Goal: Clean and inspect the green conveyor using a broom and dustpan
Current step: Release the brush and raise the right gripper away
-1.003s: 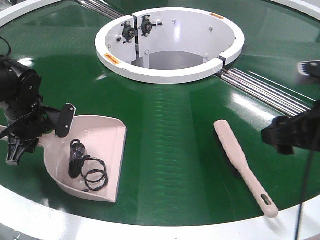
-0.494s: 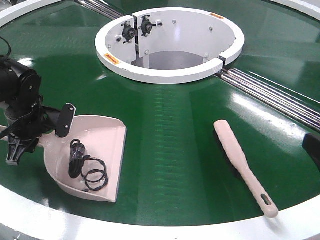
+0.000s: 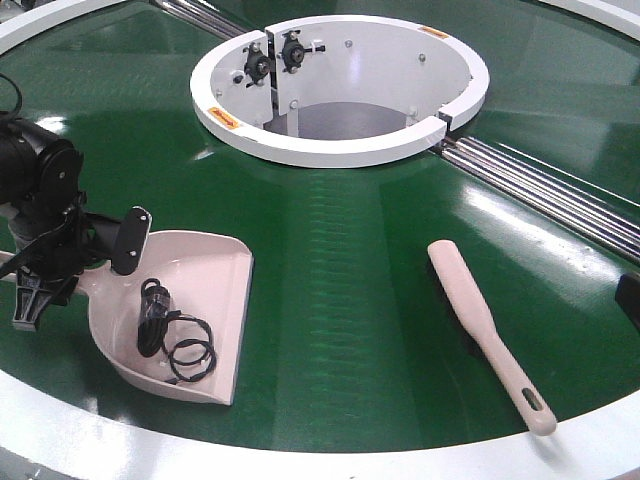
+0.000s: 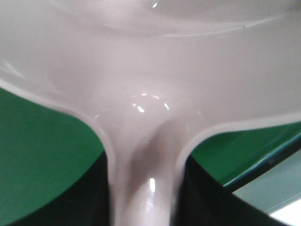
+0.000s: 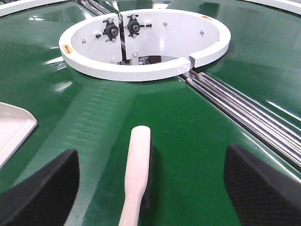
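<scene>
One glossy dark green ring-shaped conveyor (image 3: pixel 340 260) fills the front view, edged by a white outer rim (image 3: pixel 100 440). Its one white round central hub (image 3: pixel 350 152) sits toward the far edge. The hub rim carries two small orange labels, and its inner wall holds two black knob fittings (image 3: pixel 275 58) side by side. A bundle of several shiny metal rollers (image 3: pixel 540 190) runs from the hub toward the right edge.

One pale beige-pink plastic scoop dustpan (image 3: pixel 205 290) lies flat on the belt near the conveyor's near-left edge, its open mouth facing the middle of the belt. Inside the dustpan lies one tangle of black cord (image 3: pixel 170 335) with two round loops. The left gripper (image 4: pixel 143 200) has its jaws clamped on the dustpan's handle, one dark jaw pressed to each side where the handle meets the pan.

One slim pale beige-pink plastic broom (image 3: pixel 480 320) lies flat on the belt near the near-right edge, well apart from the dustpan. The slotted end of its handle touches the white rim, and dark bristles show along one side of its head. The right gripper (image 5: pixel 150 162) is held high, off to the right of the broom, with its two black jaws wide apart, neither touching the broom
</scene>
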`<control>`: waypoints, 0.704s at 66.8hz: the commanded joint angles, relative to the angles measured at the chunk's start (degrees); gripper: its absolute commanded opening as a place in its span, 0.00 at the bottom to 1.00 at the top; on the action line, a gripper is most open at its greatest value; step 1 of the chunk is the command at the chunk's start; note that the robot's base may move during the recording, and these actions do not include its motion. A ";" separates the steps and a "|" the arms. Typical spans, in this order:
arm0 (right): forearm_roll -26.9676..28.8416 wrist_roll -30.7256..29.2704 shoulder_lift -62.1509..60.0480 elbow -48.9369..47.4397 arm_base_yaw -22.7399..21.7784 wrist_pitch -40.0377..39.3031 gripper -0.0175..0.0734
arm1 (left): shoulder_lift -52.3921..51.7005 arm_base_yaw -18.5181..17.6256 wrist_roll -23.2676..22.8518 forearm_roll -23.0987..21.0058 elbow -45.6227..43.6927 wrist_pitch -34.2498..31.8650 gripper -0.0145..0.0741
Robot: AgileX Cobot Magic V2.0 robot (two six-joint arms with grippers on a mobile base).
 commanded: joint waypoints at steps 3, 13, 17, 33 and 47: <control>-0.46 -0.46 0.21 -1.48 -0.19 -4.19 0.84 | -2.66 -0.31 -1.18 0.11 -1.59 -1.80 0.16; -0.46 -0.46 0.21 -1.48 -0.19 -4.19 0.84 | -2.66 -0.26 -1.18 0.11 -1.59 -1.82 0.16; -0.46 -0.46 0.21 -1.48 -0.19 -4.19 0.84 | -2.66 -0.26 -1.18 0.11 -1.59 -2.14 0.16; -0.46 -0.46 0.21 -1.48 -0.19 -4.19 0.84 | -2.46 -0.26 -1.18 0.33 -1.59 -5.74 0.17; -0.46 -0.46 0.21 -1.48 -0.19 -4.19 0.84 | -2.46 -0.26 -0.90 0.61 -1.59 -6.40 0.34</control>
